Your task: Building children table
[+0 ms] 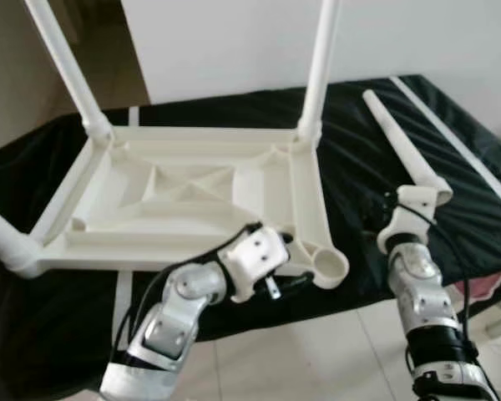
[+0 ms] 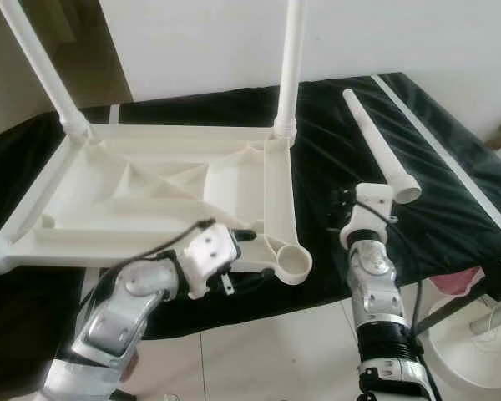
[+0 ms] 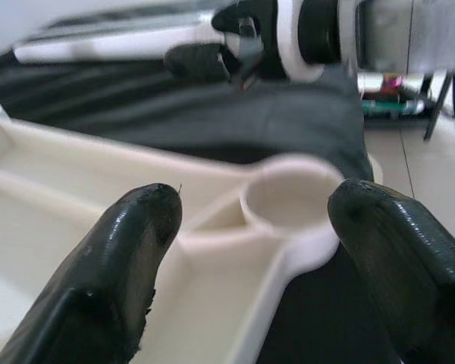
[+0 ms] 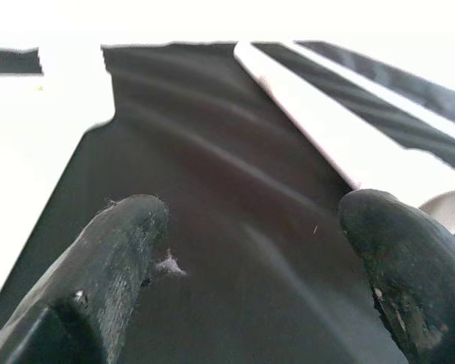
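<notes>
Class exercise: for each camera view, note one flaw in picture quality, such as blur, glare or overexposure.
Eye views: slightly soft, wall bright. Left wrist view: near fingers sharp, table socket soft. Right wrist view: background blown out white, loose table leg washed out against dark cloth.

You were working in a home, in a plain lived-in room: a white painted wall (image 1: 234, 42) at 12 o'clock, pale glossy floor tiles (image 2: 317, 351) underfoot, a black cloth (image 1: 451, 184) thrown over the desk, and a white pedestal base (image 2: 472, 342) with household clutter at 4 o'clock.
</notes>
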